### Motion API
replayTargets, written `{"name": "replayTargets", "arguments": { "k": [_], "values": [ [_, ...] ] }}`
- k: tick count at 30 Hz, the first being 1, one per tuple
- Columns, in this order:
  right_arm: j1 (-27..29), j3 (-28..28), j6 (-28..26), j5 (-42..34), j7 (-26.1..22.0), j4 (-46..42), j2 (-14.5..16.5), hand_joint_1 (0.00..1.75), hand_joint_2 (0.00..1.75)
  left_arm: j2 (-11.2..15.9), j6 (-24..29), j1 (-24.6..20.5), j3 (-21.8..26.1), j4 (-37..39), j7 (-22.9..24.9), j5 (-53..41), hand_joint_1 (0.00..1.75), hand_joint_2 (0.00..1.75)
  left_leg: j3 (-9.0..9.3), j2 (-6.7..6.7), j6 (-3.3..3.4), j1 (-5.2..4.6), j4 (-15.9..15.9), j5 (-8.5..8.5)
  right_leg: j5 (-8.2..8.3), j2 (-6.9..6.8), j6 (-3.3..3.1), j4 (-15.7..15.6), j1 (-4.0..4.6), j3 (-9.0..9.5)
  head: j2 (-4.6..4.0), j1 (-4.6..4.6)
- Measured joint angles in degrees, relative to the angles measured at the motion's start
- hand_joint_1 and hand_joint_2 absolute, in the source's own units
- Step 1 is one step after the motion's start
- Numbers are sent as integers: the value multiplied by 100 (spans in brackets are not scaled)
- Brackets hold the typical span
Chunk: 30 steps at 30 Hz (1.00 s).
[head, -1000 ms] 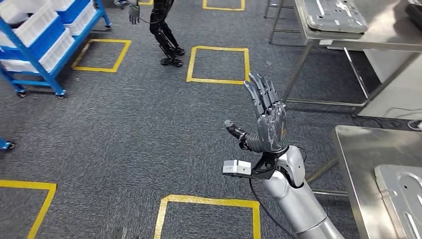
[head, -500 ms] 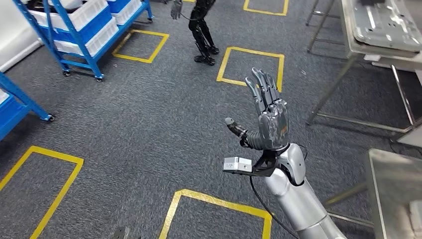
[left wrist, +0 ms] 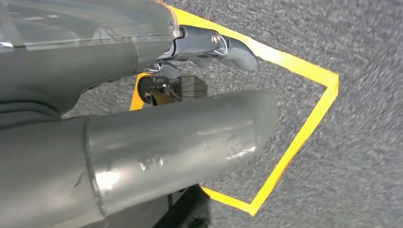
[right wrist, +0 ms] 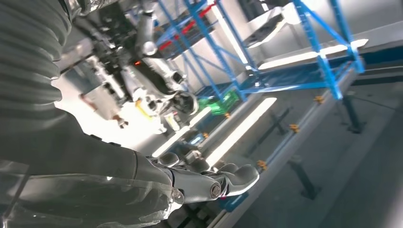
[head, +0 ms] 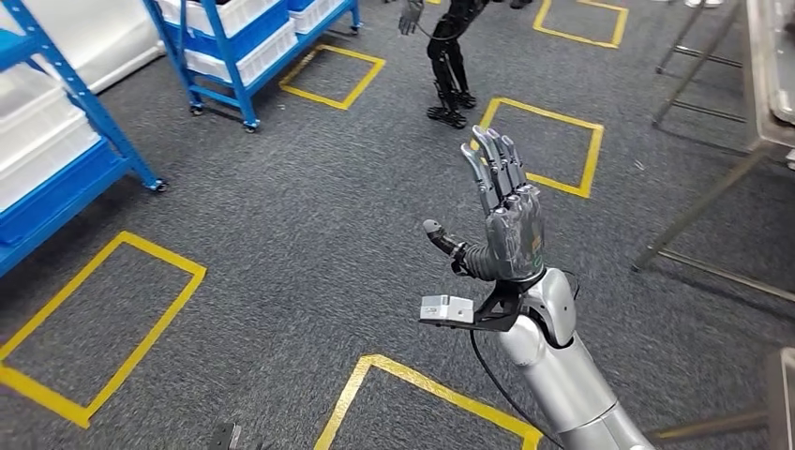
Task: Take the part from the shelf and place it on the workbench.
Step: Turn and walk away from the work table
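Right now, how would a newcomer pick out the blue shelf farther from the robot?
Start in the head view at the raised right hand and look to the far upper left across the grey carpet. The wheeled blue shelf stands beside a yellow floor square, beyond the nearer blue shelf at the left edge.

Head view: high on the body, facing forward and down over grey carpet floor (head: 281, 234) with yellow tape squares (head: 89, 333); right robot hand (head: 502, 220) mid-frame, raised, seen from its back; blue shelf racks (head: 234, 42) far off at upper left; a table leg (head: 698, 206) at right edge.
Left wrist view: very close behind the left robot hand (left wrist: 209, 45), facing straight down at the floor; shares the carpet and a yellow tape square (left wrist: 304, 118) with the head view.
Right wrist view: close behind the right robot hand (right wrist: 209, 183), tilted, facing out and level toward blue shelf racks (right wrist: 304, 52); shares that hand with the head view.
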Motion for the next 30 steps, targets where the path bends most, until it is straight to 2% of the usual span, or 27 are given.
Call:
{"name": "replayTargets", "arguments": {
  "k": [1,2,3,4,6,7,8,9,10,11,12,13,15,16,17,18,19,20,21,23,24,25,26,27,28,29,30],
  "values": [
    [-6,0,5,2,0,-1,0,0,175,-3,1,-8,0,0,0,0,0,0,-25,-58,-34,10,0,12,18,91,-7,-134,0,49,0,0],
    [-10,0,13,8,0,-2,0,0,175,-6,2,-14,0,0,1,0,0,0,-46,-123,-77,19,-10,33,6,87,-14,-170,7,65,0,0],
    [-17,0,20,14,1,-3,3,0,175,-6,4,-14,0,0,1,-1,0,0,-62,-186,-120,28,-34,51,12,23,-33,-200,3,78,0,1],
    [-25,0,27,21,2,-3,9,0,175,-6,8,-9,0,0,-1,-1,0,0,-72,-166,-151,25,-27,46,29,-48,-62,-244,-3,106,0,1],
    [-38,0,31,34,4,-4,20,0,175,-5,17,-12,0,0,-4,-2,0,0,-196,95,-191,4,237,-122,62,-220,-126,-334,-18,175,0,-12],
    [-41,0,31,40,5,-4,21,0,175,-5,20,-23,0,0,-5,-1,0,0,-333,285,-200,4,538,-285,65,-312,-145,-354,-4,199,0,-18],
    [-40,0,31,46,5,-4,20,0,175,-6,22,-36,0,0,-6,-1,0,0,-510,414,-214,8,904,-463,60,-401,-160,-358,9,207,0,-25],
    [-37,0,31,52,6,-2,19,0,175,-7,22,-44,0,0,-7,-2,0,0,-675,481,-228,14,1246,-597,52,-496,-168,-354,20,208,0,-24],
    [-34,0,31,55,7,0,17,0,175,-8,22,-42,0,0,-7,-1,0,0,-772,517,-237,17,1452,-645,43,-586,-172,-349,27,207,0,-25],
    [-32,0,31,58,7,1,17,0,175,-9,24,-34,0,0,-7,-1,0,0,-762,539,-240,18,1454,-592,33,-668,-171,-343,30,208,0,-25],
    [-31,0,29,61,7,1,17,0,175,-9,29,-26,0,0,-7,0,0,0,-648,564,-237,18,1257,-456,21,-742,-165,-336,32,212,0,-25],
    [-31,0,28,61,7,1,18,0,175,-9,37,-20,0,0,-8,1,0,0,-431,632,-225,14,879,-271,4,-810,-153,-327,32,222,0,-25],
    [-30,0,25,61,8,0,17,0,175,-8,50,-25,0,0,-12,3,0,0,-43,827,-177,-34,187,-61,-40,-918,-106,-301,61,238,0,-21],
    [-28,0,23,61,9,1,16,0,175,-7,52,-25,1,0,-15,4,0,0,58,886,-145,-59,-5,-28,-57,-970,-81,-293,75,247,0,-19],
    [-26,0,22,61,10,1,16,0,175,-6,54,-21,1,0,-17,6,0,0,73,884,-115,-84,-55,-46,-67,-1016,-55,-292,89,254,0,-15],
    [-24,0,21,61,10,1,16,0,175,-3,55,-11,2,0,-19,8,0,0,64,818,-78,-84,-66,-33,-72,-1069,-30,-297,87,267,0,-12],
    [-23,0,20,61,11,1,17,0,175,1,58,5,3,-1,-21,9,0,0,70,756,-44,-79,-86,-21,-94,-1054,4,-287,73,277,0,-12],
    [-22,0,18,61,12,-1,17,0,175,4,62,15,3,-1,-24,9,0,0,81,701,-10,-69,-110,-7,-145,-963,35,-237,57,266,0,-12],
    [-21,0,16,60,13,-3,17,0,175,7,67,18,4,-2,-27,9,0,0,92,649,27,-56,-134,10,-262,-815,60,-68,41,195,0,-12],
    [1,0,14,58,13,-1,15,0,175,8,72,7,6,-2,-34,12,0,0,99,541,71,-46,-148,26,-600,-515,80,588,25,-132,0,-10],
    [20,0,15,58,13,5,14,0,175,8,72,1,7,-2,-36,14,0,0,96,475,82,-51,-145,28,-746,-452,82,974,25,-340,0,-10],
    [41,0,15,57,13,14,14,0,175,8,73,3,7,-2,-38,15,0,0,96,401,85,-56,-142,28,-790,-432,79,1227,26,-493,0,-10],
    [56,0,16,56,13,23,13,0,175,8,75,8,7,-2,-42,17,0,0,96,325,85,-60,-137,27,-717,-422,69,1277,27,-556,0,-10],
    [65,0,15,54,13,30,13,0,175,9,78,14,8,-2,-48,19,0,0,98,245,83,-62,-131,26,-542,-401,51,1109,27,-512,0,-10],
    [69,0,14,50,13,33,13,0,175,9,82,18,9,-2,-56,20,0,0,103,167,81,-62,-126,25,-303,-345,26,760,27,-374,0,-10],
    [72,0,10,45,13,34,13,0,175,7,85,19,10,-2,-63,20,0,0,103,97,74,-63,-121,24,-109,-221,-5,364,27,-203,0,-11],
    [75,0,5,38,13,35,13,0,175,4,88,18,11,-1,-68,19,0,0,96,32,61,-63,-111,24,25,-108,-28,30,27,-60,0,-10]
  ]
}}
